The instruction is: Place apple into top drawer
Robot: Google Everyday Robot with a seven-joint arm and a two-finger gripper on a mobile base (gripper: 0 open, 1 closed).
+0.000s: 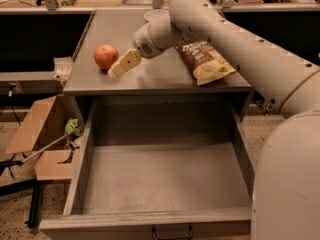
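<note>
The red-orange apple (105,56) sits on the flat grey cabinet top (165,71), near its left edge. My gripper (120,67) reaches in from the right and is just right of and slightly in front of the apple, close to it. Only one cream-coloured finger (125,64) shows clearly. The top drawer (165,184) is pulled fully open below the cabinet top, with a bare flat floor and a small dark handle (171,232) on its front.
A brown chip bag (204,59) lies on the cabinet top to the right. A white bowl (156,15) is partly hidden behind my arm. An open cardboard box (45,136) stands on the floor at left. My arm's pale body (290,174) fills the right side.
</note>
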